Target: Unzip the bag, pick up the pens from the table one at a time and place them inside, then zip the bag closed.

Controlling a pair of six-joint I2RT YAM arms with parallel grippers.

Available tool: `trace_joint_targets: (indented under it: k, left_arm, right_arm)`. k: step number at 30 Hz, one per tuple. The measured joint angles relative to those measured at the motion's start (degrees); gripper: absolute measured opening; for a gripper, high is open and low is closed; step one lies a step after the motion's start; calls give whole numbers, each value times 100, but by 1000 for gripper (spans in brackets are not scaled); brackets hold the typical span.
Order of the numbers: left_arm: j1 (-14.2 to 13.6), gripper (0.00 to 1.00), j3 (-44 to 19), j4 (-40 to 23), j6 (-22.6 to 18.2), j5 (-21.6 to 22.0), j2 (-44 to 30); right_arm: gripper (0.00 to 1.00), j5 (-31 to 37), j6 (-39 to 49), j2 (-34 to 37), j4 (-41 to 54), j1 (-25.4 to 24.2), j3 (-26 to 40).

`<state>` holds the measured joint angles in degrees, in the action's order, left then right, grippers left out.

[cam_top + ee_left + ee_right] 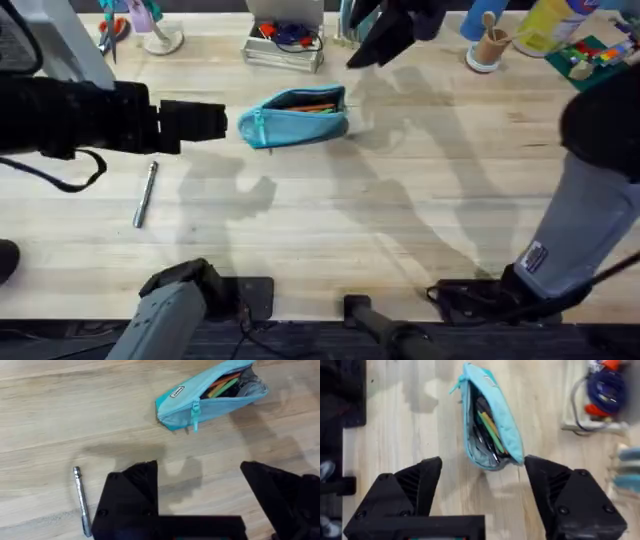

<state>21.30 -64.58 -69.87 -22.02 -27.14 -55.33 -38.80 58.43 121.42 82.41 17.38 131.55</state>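
The teal bag (297,116) lies unzipped at the table's (400,220) far middle. Orange and dark pens (487,425) show inside it. One silvery pen (146,193) rests on the wood to the near left of the bag. My left gripper (215,120) hovers just left of the bag's zipper end, open and holding nothing. In the left wrist view the bag (210,397) and the silver pen (82,505) lie beyond my open left gripper (200,485). My right gripper (365,52) hangs beyond the bag's right end. In its wrist view the right gripper (482,485) stands open near the bag (505,430).
Along the far edge stand orange-handled scissors (112,30), a wire tray with cables (285,45), a cup of wooden sticks (487,48) and coloured items (590,52). Bare wood stretches across the near and right side.
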Motion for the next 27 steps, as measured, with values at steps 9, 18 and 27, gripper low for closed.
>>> trace_joint_targets:
  k: [9, 18, 27]
  left_arm:
    - [0, 995, 0, 0, 0, 0, 0]
    - [0, 995, 0, 0, 0, 0, 0]
    - [0, 995, 0, 0, 0, 0, 0]
  right_arm:
    - [996, 45, -549, -502, 265, -381, 17]
    - [997, 270, -850, -1071, 284, -412, -195]
    - [997, 681, -1115, -2013, -154, -412, -1681]
